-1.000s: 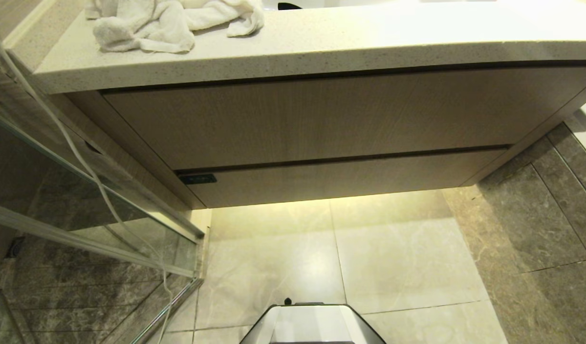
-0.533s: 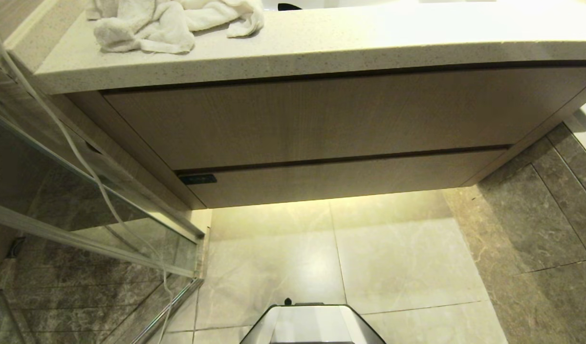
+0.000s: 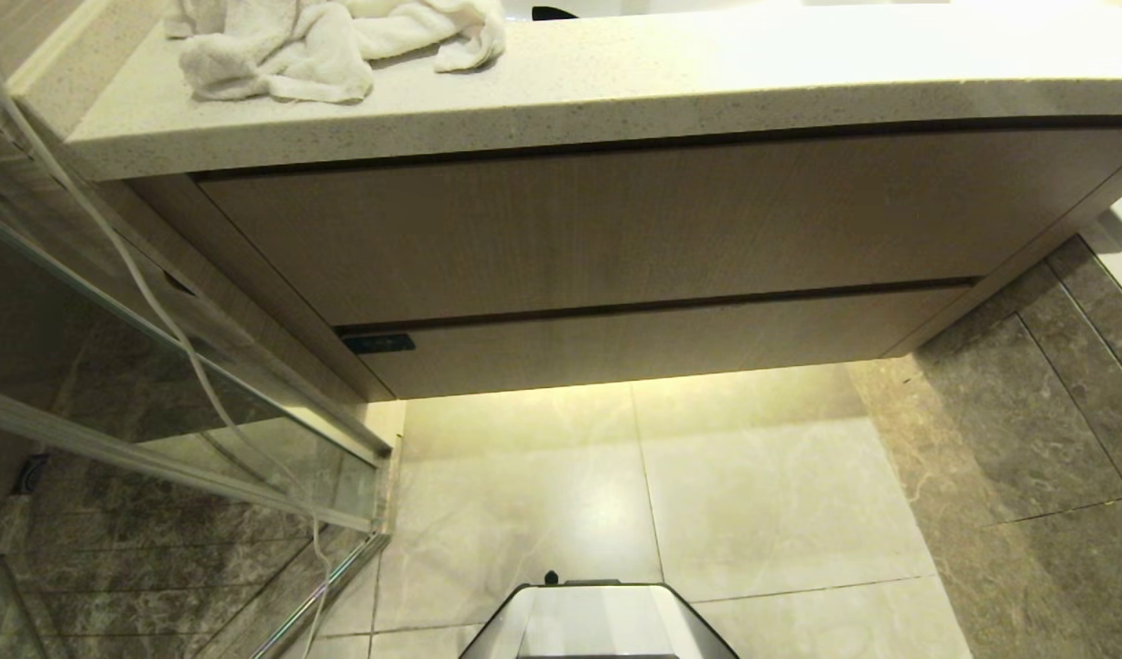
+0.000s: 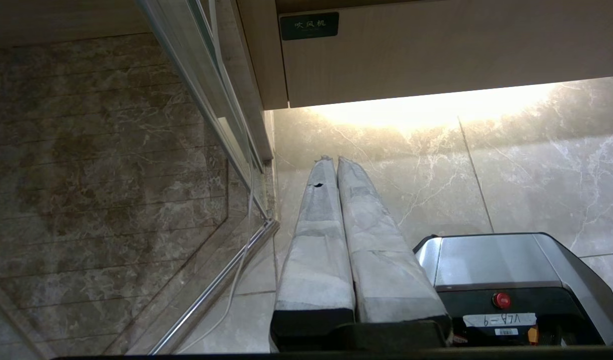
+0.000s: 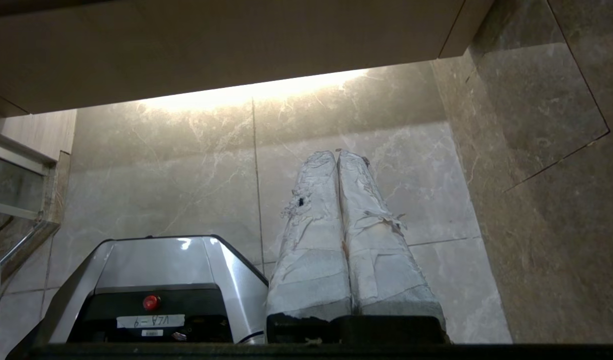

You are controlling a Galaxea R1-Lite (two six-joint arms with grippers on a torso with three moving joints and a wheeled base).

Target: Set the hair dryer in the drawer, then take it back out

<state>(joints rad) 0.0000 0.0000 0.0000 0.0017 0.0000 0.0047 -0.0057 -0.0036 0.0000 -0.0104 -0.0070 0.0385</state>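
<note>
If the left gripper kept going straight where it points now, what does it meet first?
Most likely the pale marble floor tile below the shut left gripper, short of the beige wood-grain drawer; depth is unclear.

marble floor (image 3: 781, 494), stone counter (image 3: 616, 91), glass partition (image 3: 113, 366)

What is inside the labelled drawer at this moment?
Nothing inside can be seen: the drawer is shut flush, only its wood-grain front and black label showing. No hair dryer is visible anywhere; whether it lies inside cannot be told.
</note>
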